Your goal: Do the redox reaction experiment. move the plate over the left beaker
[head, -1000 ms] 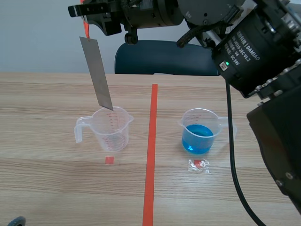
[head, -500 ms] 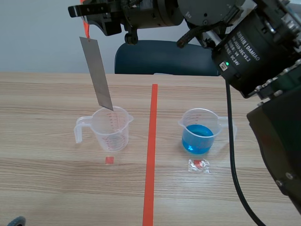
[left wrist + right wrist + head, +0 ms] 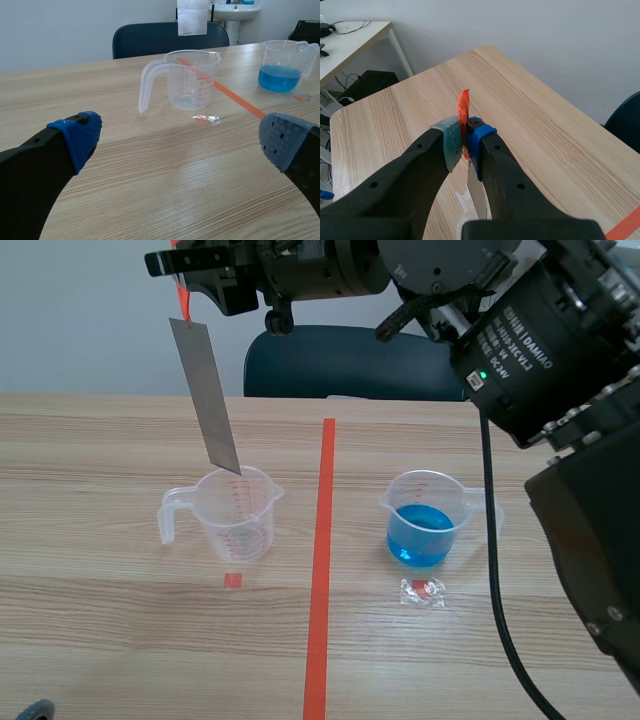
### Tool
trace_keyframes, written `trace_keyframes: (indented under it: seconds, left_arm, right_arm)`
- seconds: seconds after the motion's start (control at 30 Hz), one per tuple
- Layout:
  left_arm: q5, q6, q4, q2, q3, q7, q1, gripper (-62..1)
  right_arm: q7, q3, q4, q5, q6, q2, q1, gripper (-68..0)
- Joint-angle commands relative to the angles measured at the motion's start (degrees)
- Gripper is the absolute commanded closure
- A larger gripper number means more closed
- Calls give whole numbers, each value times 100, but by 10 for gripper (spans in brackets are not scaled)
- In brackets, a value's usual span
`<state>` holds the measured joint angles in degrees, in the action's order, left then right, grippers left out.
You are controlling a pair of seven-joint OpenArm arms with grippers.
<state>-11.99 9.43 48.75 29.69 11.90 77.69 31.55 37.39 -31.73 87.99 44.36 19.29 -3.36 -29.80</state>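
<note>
**Plate hangs at the left beaker's mouth; centre it before lowering**

The right tool (image 3: 186,280), reaching across from the right, is clenched on an orange tab (image 3: 180,292) at the top of the plate (image 3: 205,395). The plate hangs tilted, with its lower corner at the far rim of the left beaker (image 3: 235,515). The left tool (image 3: 182,141) rests low near the surface (image 3: 90,640), released and holding nothing.

To finish the step well, I would bring the plate's lower edge over the middle of the mouth instead of the rim. A thin sheet held only by a small tab will probably swing, so moves should be slow and short, with a pause to let it settle. The beaker looks light and empty, so a knock on the rim or spout could tip or slide it. The grip should stay firm, since the tab is the only hold. The right beaker (image 3: 425,525), which holds blue liquid, stands well apart across the tape line (image 3: 322,570) and is no obstacle.

The scene view shows the plate's full length and tilt, but from there its corner seems to touch the rim. The left wrist view, looking low along the surface, shows only the plate's bottom end (image 3: 192,17), with a clear gap above the left beaker (image 3: 192,80), so it is not yet inside. The right wrist view alone shows the hold: both pads (image 3: 451,142) pinch the tab (image 3: 464,107), and the plate (image 3: 477,200) drops away beneath them.
</note>
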Motion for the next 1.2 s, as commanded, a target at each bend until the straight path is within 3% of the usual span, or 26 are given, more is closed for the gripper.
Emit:
trace_keyframes:
  seconds: [0.0,1.17]
  left_arm:
    - [-17,13,107,2,-46,90,2,-623]
    - [-17,13,107,2,-46,90,2,-623]
  right_arm:
    - [-109,-22,98,61,22,2,-162,-4]
    - [-214,-22,98,61,20,2,-162,-4]
